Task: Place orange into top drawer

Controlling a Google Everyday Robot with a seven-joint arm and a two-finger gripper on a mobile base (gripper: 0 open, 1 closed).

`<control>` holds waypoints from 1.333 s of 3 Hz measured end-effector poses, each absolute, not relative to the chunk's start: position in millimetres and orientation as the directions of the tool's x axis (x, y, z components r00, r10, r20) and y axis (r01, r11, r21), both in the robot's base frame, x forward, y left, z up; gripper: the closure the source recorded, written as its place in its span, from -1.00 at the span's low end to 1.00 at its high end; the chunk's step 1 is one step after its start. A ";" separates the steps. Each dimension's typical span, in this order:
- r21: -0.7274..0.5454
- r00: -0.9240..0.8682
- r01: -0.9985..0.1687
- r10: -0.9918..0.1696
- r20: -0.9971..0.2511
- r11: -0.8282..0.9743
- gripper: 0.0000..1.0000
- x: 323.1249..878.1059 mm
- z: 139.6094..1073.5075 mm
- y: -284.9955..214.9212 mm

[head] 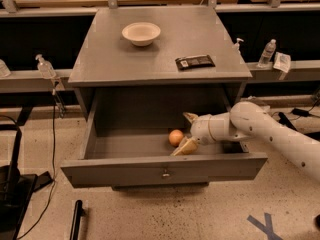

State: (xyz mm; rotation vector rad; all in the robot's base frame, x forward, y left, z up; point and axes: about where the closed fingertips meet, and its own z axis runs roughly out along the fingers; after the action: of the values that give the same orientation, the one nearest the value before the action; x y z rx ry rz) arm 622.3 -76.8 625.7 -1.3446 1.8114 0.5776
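Note:
The orange (pixel 175 137) lies on the floor of the open top drawer (pixel 165 170), right of its middle. My gripper (pixel 185 132) is inside the drawer just right of the orange, fingers spread open. One finger (pixel 190 117) points up and back, the other (pixel 183 147) lies low beside the fruit. The orange sits free at the mouth of the fingers, not clamped. The white arm (pixel 270 134) reaches in from the right over the drawer's side wall.
A cream bowl (pixel 141 33) and a dark flat packet (pixel 195 62) lie on the grey cabinet top (pixel 115 64). Bottles (pixel 266 53) stand on shelves to either side. A black stand (pixel 12 184) is on the floor at left.

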 end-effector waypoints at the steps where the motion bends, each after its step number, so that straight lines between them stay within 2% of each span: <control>1: -0.043 -0.116 -0.945 -0.453 -0.884 0.326 -1.00 618.2 635.0 -75.9; 2: -0.034 -0.072 -0.949 -0.323 -0.944 0.312 -1.00 611.8 654.1 -78.1; 3: -0.080 -0.014 -0.945 -0.281 -0.960 0.318 -1.00 604.0 670.4 -83.8; 4: -0.147 0.029 -0.925 -0.319 -0.947 0.351 -1.00 601.4 678.6 -89.6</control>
State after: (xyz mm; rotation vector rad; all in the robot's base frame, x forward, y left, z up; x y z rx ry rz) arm 601.4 -89.6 678.6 -1.1752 1.5175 0.6931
